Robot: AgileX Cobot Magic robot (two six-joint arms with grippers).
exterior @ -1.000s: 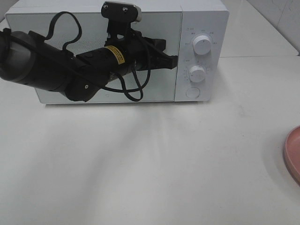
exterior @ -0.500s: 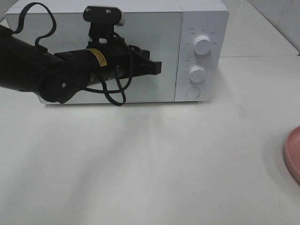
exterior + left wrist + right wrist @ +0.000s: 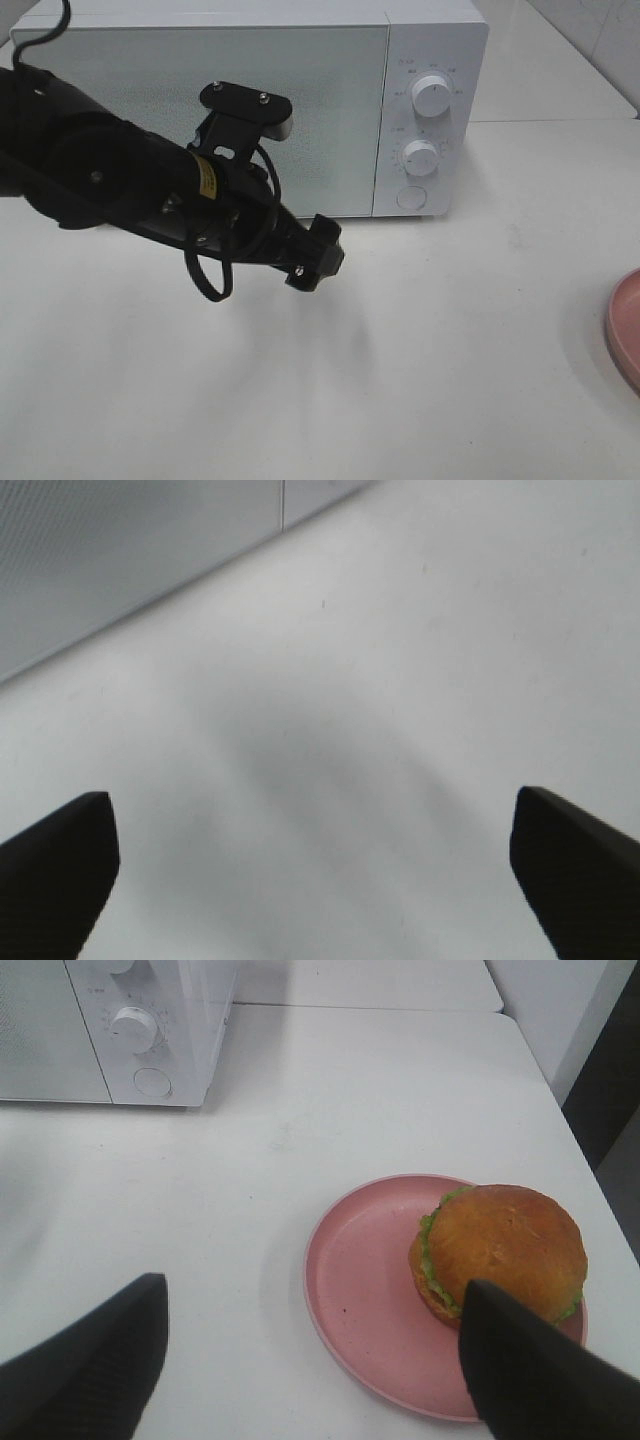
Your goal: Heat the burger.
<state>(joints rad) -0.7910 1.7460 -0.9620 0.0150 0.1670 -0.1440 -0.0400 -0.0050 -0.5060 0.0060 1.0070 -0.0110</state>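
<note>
Off to the right side of the white table (image 3: 450,350), the burger (image 3: 500,1250) sits on a round pink plate (image 3: 360,1300), toward the plate's edge rather than its middle. Above it, the right gripper (image 3: 310,1360) hangs with its dark fingers (image 3: 90,1360) spread wide and empty. Farther away stands the white microwave (image 3: 300,100), door closed. Just before it, the left gripper (image 3: 315,870) is spread wide over bare tabletop, holding nothing.
</note>
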